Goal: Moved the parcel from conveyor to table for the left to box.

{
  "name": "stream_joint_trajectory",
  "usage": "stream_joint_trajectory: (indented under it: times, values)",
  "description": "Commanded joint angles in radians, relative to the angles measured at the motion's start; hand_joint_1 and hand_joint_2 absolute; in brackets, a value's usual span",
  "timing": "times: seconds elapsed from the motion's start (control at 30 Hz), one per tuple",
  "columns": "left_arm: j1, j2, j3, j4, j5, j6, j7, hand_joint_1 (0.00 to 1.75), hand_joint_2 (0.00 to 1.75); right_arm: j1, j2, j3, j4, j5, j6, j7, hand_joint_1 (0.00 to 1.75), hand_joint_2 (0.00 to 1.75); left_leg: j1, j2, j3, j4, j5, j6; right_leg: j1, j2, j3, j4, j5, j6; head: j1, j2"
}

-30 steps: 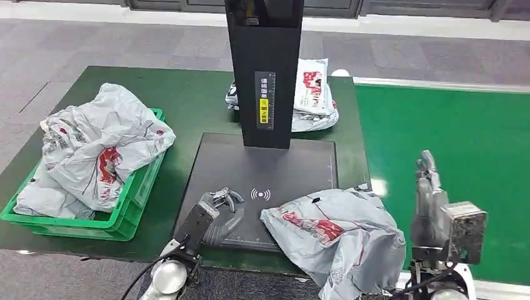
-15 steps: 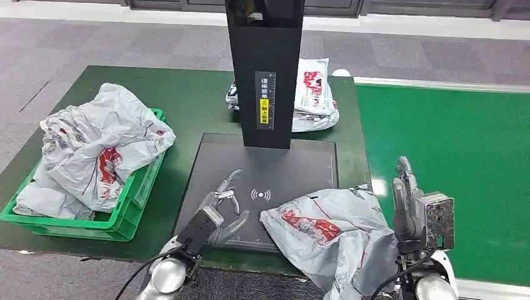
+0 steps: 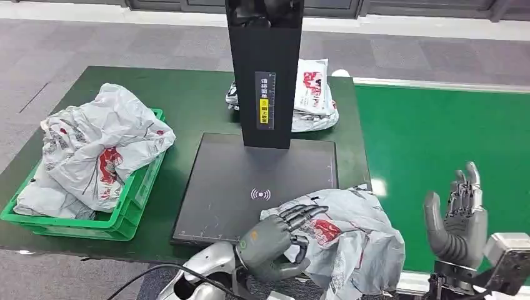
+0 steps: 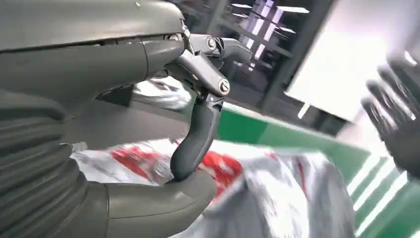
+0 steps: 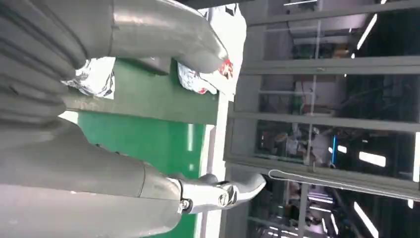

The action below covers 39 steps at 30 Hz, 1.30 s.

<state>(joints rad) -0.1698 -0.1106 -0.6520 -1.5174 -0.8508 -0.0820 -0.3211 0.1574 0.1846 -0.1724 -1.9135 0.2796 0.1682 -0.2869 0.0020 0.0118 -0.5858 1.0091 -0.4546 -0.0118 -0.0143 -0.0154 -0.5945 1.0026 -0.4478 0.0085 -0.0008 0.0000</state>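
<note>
Here the parcel [image 3: 340, 234] lies on the counter [image 3: 187, 106], off the conveyor [image 3: 437, 144]; the transfer looks done. The left hand [image 3: 275, 240] reaches onto it with fingers [image 3: 300, 214] spread, gripping nothing; the right hand [image 3: 459, 219] is open and empty, so boxing in the crate [image 3: 128, 209] remains.

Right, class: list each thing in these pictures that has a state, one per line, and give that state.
Parcel: crumpled, lying at the table's near edge, left hand over it.
Left hand: fingers mostly extended over the parcel, grip unclear.
Right hand: raised, fingers apart, holding nothing.
Crate: heaped with bags.
Far bags: lying behind the scanner post.
</note>
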Motion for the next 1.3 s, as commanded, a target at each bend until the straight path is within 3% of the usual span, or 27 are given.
stream_joint_trajectory:
  times: [0.03, 0.07, 0.1, 0.5, 1.07, 1.3]
  values:
    - [-0.173, 0.002, -0.171, 0.327, -0.099, 0.074, 0.075, 0.00, 1.75, 0.003, 0.035, -0.088, -0.016, -0.008, 0.027, -0.008, 0.00, 1.75, 0.001, -0.006, 0.002, -0.003, 0.001, 0.000, 0.000, -0.004, 0.004, -0.003, 0.000, -0.001, 0.000, 0.000]
    - [-0.174, 0.002, -0.174, 0.338, -0.121, 0.087, 0.093, 0.00, 1.75, 0.002, 0.033, -0.084, -0.013, -0.007, 0.030, -0.010, 0.00, 1.75, 0.000, -0.004, 0.002, -0.002, 0.001, 0.000, 0.000, -0.002, 0.003, -0.002, 0.000, -0.001, 0.000, 0.000]
    - [-0.179, -0.004, -0.176, 0.368, -0.163, 0.111, 0.131, 0.00, 0.00, 0.003, 0.034, -0.082, -0.013, -0.005, 0.038, -0.013, 0.00, 1.75, 0.001, -0.003, 0.003, -0.002, 0.001, 0.000, 0.001, -0.002, 0.004, -0.003, 0.000, -0.001, 0.000, 0.000]
    - [-0.181, -0.032, -0.146, 0.396, -0.256, 0.141, 0.189, 0.00, 0.00, -0.032, 0.037, -0.063, -0.005, 0.005, 0.058, 0.002, 0.00, 1.75, 0.000, 0.000, 0.001, 0.000, 0.000, 0.000, 0.000, 0.002, 0.001, -0.001, 0.001, -0.001, 0.000, 0.000]
    - [-0.165, -0.016, -0.114, 0.336, -0.297, 0.159, 0.213, 0.00, 0.00, -0.038, 0.035, -0.042, 0.007, 0.001, 0.063, 0.013, 0.00, 1.75, 0.001, 0.000, 0.002, -0.001, 0.000, 0.000, 0.001, 0.002, 0.002, -0.002, 0.001, -0.001, 0.000, 0.000]
    - [-0.236, -0.066, -0.197, 0.561, -0.386, 0.145, 0.236, 0.00, 0.00, -0.035, 0.026, -0.035, 0.007, -0.003, 0.068, 0.008, 0.00, 1.75, 0.001, -0.001, 0.002, -0.002, 0.001, 0.000, 0.000, 0.002, 0.003, -0.002, 0.001, -0.001, 0.000, 0.000]
